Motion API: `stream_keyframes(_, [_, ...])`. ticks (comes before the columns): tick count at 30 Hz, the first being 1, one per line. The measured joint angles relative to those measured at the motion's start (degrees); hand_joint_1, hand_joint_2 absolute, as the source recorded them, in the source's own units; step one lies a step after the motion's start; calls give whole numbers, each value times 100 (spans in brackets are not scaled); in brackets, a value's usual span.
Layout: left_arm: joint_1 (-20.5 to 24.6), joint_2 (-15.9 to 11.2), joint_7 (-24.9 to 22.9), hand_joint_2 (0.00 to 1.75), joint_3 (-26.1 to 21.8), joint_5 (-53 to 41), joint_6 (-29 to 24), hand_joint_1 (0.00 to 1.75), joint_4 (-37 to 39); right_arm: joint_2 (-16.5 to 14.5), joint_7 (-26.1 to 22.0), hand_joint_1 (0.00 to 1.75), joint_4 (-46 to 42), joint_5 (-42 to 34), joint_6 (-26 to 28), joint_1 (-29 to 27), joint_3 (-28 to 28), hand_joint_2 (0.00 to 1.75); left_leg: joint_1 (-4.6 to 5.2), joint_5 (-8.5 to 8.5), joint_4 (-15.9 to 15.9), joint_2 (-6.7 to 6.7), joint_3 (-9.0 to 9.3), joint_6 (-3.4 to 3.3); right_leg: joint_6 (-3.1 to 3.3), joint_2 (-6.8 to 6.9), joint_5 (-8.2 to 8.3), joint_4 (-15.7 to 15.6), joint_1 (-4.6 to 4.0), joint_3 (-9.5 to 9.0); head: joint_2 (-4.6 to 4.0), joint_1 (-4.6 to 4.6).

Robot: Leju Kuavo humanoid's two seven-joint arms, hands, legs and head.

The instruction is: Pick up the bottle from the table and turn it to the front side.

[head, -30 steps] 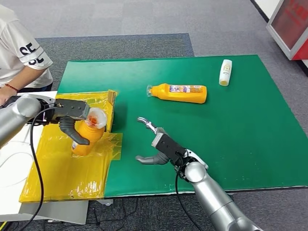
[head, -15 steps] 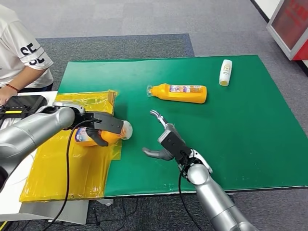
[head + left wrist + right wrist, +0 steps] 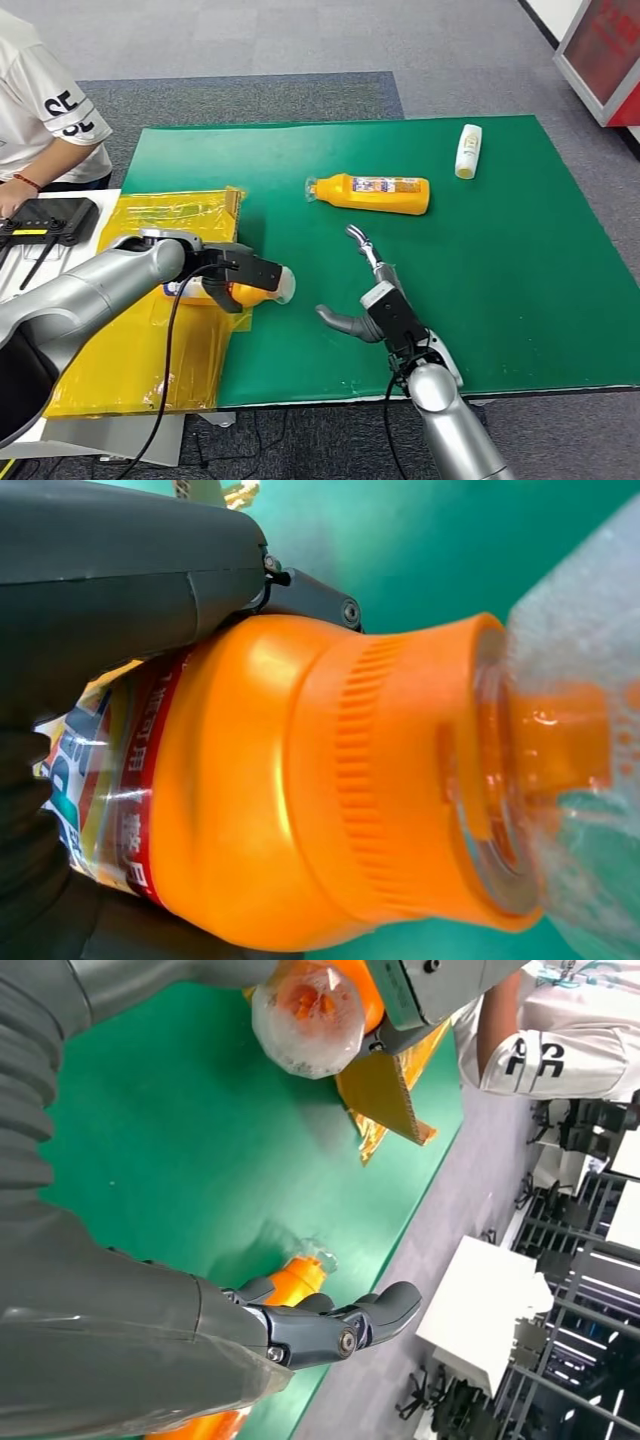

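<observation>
Orange bottle (image 3: 249, 291) beyond yellow sheet (image 3: 136, 350) edge

held orange bottle (image 3: 287, 780) has a red label band with white chinese characters, not clearly legible; person's white shirt (image 3: 38, 110) has dark letters, maybe "ce", partly cut; labels on lying orange bottle (image 3: 373, 192) and white bottle (image 3: 469, 150) unreadable

— Where is everything sitting?
— A second orange plastic bottle (image 3: 371, 193) is lying on the green mat-covered surface (image 3: 513, 280), with a small white bottle (image 3: 469, 150) lying far right.
— And left?
— A yellow plastic sheet (image 3: 143, 350) is lying at the surface's left edge.
</observation>
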State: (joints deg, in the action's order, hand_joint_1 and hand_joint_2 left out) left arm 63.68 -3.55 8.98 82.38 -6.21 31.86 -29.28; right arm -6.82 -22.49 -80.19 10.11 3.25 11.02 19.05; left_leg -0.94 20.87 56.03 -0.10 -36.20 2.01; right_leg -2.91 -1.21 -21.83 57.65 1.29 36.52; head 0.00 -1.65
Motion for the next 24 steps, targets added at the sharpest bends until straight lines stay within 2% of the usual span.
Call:
stream_keyframes(8, [-205,174,31,175,-180,-54,-212,0,220,139,115,0,-263,97,73,-268,-60,175,0,1,0,1,-2,0,0,0,-1,0,0,2,0,-1])
stream_keyframes(18, [-369,145,396,175,-510,-48,-296,0,223,272,174,0,-296,139,78,-371,-130,175,0,2,0,1,-4,0,0,0,-1,0,0,3,0,-1])
stream_keyframes(21, [-510,21,895,175,-764,188,-360,0,73,304,178,0,-292,111,72,-379,-132,175,0,2,0,1,-5,0,0,-1,-1,0,0,2,0,-1])
stream_keyframes(24, [-865,-266,1896,175,-1289,736,-160,0,-381,350,156,0,-280,-10,27,-376,-127,175,0,4,-1,3,-5,1,1,-2,-2,1,0,1,0,-2])
